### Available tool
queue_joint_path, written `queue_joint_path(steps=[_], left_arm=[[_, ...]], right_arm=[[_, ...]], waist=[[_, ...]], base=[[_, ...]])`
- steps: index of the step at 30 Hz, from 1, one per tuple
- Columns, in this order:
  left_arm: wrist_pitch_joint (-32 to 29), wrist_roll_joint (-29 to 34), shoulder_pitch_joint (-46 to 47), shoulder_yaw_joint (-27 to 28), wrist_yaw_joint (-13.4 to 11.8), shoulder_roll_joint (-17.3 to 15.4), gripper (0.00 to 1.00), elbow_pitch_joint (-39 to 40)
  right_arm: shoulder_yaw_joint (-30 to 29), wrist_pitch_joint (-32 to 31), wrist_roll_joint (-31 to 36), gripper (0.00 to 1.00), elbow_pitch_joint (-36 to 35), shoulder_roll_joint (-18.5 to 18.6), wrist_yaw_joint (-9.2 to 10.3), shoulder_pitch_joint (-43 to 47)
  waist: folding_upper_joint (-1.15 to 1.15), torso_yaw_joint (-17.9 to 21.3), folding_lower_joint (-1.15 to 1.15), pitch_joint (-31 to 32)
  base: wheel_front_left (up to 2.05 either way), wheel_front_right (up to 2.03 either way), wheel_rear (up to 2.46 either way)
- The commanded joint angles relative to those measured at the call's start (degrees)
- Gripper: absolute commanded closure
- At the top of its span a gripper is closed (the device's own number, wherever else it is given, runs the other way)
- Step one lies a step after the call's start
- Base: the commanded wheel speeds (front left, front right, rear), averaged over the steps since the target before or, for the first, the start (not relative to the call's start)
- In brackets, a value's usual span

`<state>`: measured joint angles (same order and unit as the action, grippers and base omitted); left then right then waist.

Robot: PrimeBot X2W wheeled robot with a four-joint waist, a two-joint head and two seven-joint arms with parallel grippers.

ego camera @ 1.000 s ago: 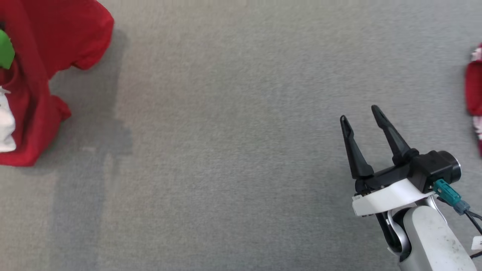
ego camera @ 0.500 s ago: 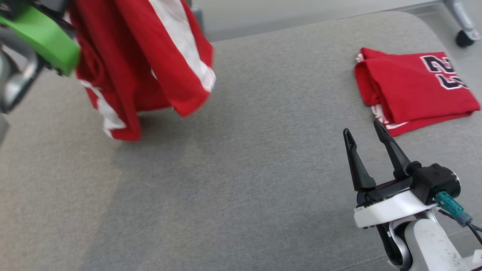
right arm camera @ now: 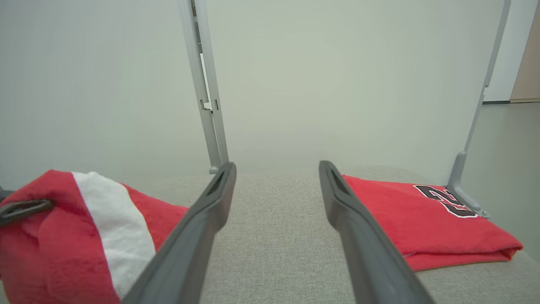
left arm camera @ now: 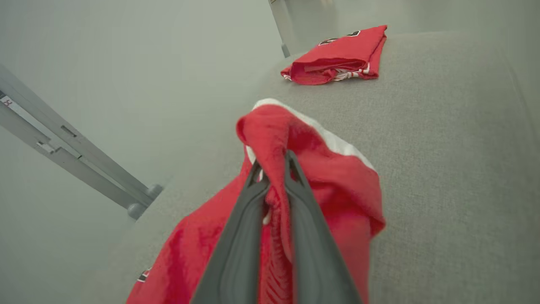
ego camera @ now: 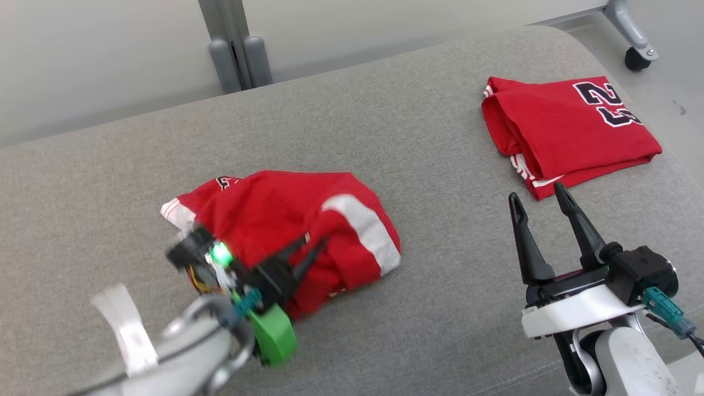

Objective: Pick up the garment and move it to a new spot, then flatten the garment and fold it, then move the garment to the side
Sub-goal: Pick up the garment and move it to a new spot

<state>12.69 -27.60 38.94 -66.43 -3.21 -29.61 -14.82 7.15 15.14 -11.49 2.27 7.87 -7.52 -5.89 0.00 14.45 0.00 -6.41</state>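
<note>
Left gripper (left arm camera: 272,162) was clamped shut on a raised fold of the red garment (ego camera: 286,214), cloth pinched between both fingers near the tips. The garment lay crumpled in a heap on the grey fabric surface (ego camera: 440,286), left of centre in the head view; a broad white stripe showed on the side towards the right arm. Right gripper (ego camera: 537,193) had its fingers wide apart with nothing between them; it sat above the surface and well apart from the heap. A second red jersey (ego camera: 572,126), folded, dark numerals uppermost, lay near its fingertips, ahead and to the right. A grey metal post (ego camera: 236,49) stood behind the surface's far edge.
</note>
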Motion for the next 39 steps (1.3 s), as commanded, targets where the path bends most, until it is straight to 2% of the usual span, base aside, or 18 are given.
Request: queue_joint_path(steps=[1, 3, 4, 5, 6, 10, 14, 20, 24, 27, 30, 33, 39], left_arm=[[0.8, -0.5, -2.4, -0.2, -1.1, 1.2, 1.0, -0.8], [1.6, -1.5, -5.6, -0.1, -2.3, 2.9, 1.0, -2.1], [1.9, -2.1, -7.1, 0.2, -2.7, 4.1, 0.78, -2.6], [2.2, -2.2, -8.0, 0.5, -2.9, 5.0, 0.51, -2.7], [2.3, -1.9, -8.7, 0.8, -3.3, 6.1, 0.0, -2.7], [2.5, 1.0, -10.7, 2.4, -3.7, 9.1, 0.0, 1.0], [2.5, 2.1, -14.7, 9.1, -5.3, 9.8, 0.0, 9.1], [2.4, -0.5, -25.1, 24.4, -9.2, 9.4, 0.0, 18.9], [2.4, -0.6, -32.7, 35.1, -10.3, 9.5, 0.0, 19.9], [2.4, 1.7, -37.9, 42.5, -10.7, 10.7, 0.0, 19.6], [2.4, 2.5, -42.5, 48.7, -9.4, 14.0, 0.0, 19.4], [2.4, 4.2, -46.9, 53.4, -6.1, 17.2, 0.0, 18.1], [2.4, 9.0, -51.3, 58.2, 0.9, 22.4, 0.0, 15.0]], right_arm=[[-0.1, 0.0, 0.1, 0.0, -0.2, -0.1, 0.09, 0.7], [-0.2, 0.0, 0.2, 0.0, -0.2, -0.1, 0.08, 0.8], [-0.3, 0.0, 0.3, 0.0, -0.1, -0.1, 0.08, 0.8], [-0.4, 0.0, 0.3, 0.0, -0.1, 0.0, 0.08, 1.0], [-0.6, 0.0, 0.4, 0.0, 0.0, 0.1, 0.08, 1.1], [-0.4, 0.0, 0.4, 0.0, 0.5, 0.5, 0.09, 1.7], [-0.2, 0.0, 0.0, 0.0, 1.1, 0.7, 0.09, 2.4], [-0.1, 0.0, -0.8, 0.0, 1.9, 1.0, 0.08, 4.0], [-0.6, 0.0, -1.3, 0.0, 1.8, 0.6, 0.08, 5.2], [-1.0, 0.0, -1.3, 0.0, 1.9, 0.2, 0.08, 6.5], [-1.2, 0.0, -1.6, 0.0, 2.3, -0.2, 0.08, 7.8], [-1.8, 0.0, -2.1, 0.0, 2.5, -0.8, 0.08, 9.3], [-2.1, 0.0, -2.6, 0.0, 2.4, -1.4, 0.08, 11.9]], waist=[[0.0, -0.8, 0.0, -0.7], [0.0, -1.6, 0.0, -1.0], [0.0, -2.2, 0.0, -1.1], [0.0, -2.8, 0.0, -1.1], [0.0, -3.6, 0.0, -1.0], [0.0, -6.3, 0.0, 0.2], [0.0, -8.6, 0.0, 2.5], [0.0, -11.7, 0.0, 6.3], [0.0, -13.3, 0.0, 8.0], [0.0, -14.1, 0.0, 9.0], [0.0, -14.5, 0.0, 9.9], [0.0, -14.7, 0.0, 10.5], [0.0, -14.7, 0.0, 10.9]], base=[[0.0, 0.0, 0.0], [0.0, 0.0, 0.0], [0.0, 0.0, 0.0], [0.0, 0.0, 0.0], [0.0, 0.0, 0.0], [0.0, 0.0, 0.0], [0.0, 0.0, 0.0], [0.0, 0.0, 0.0], [0.0, 0.0, 0.0], [0.0, 0.0, 0.0], [0.0, 0.0, 0.0], [0.0, 0.0, 0.0], [0.0, 0.0, 0.0]])
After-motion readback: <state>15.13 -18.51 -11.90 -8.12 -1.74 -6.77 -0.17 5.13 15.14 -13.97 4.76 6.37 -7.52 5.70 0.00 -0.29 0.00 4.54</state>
